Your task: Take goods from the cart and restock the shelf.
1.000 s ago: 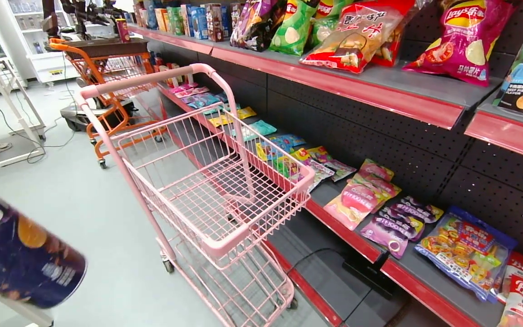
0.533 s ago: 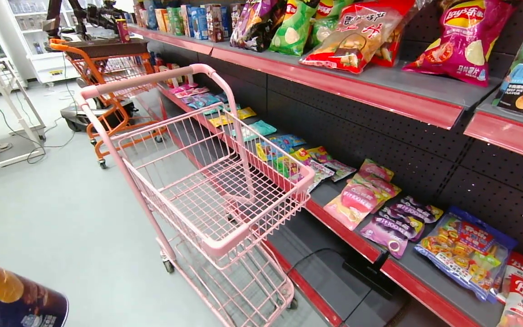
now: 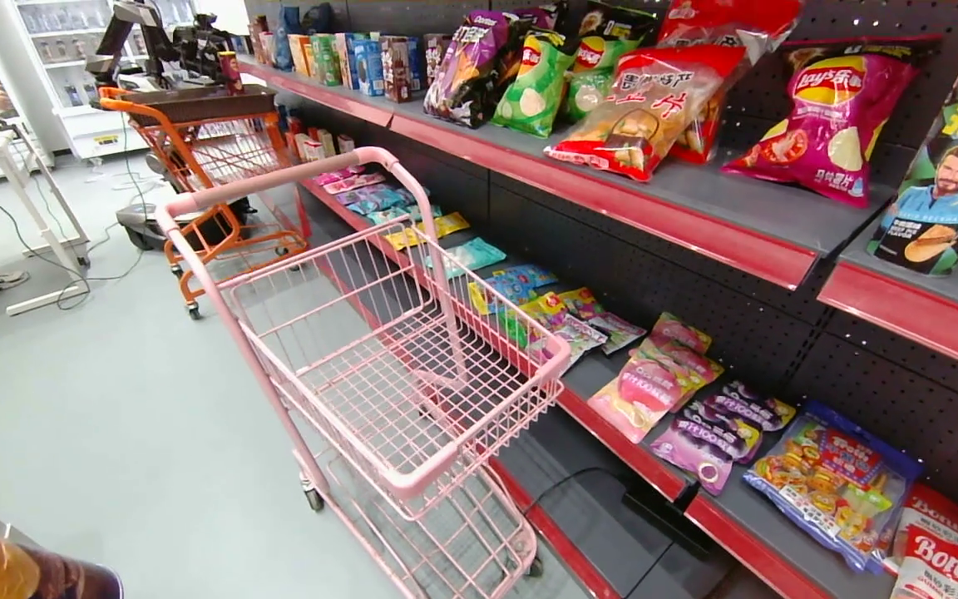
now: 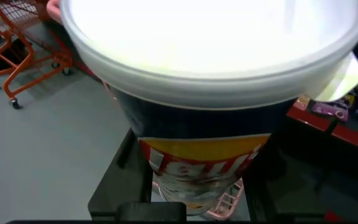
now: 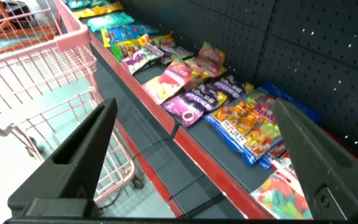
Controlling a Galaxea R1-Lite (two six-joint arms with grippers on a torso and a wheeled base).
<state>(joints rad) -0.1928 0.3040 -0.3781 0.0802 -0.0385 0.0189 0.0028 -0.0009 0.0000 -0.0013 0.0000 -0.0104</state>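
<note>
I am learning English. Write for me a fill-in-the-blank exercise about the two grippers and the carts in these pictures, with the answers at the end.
1. The left gripper is shut on a dark blue cylindrical can whose plastic lid is ___.
2. The right gripper has its jaws ___, with nothing between them.
3. Behind the pink wire shopping cart stands a second wire cart, coloured ___.

Missing words: white; open; orange.
</note>
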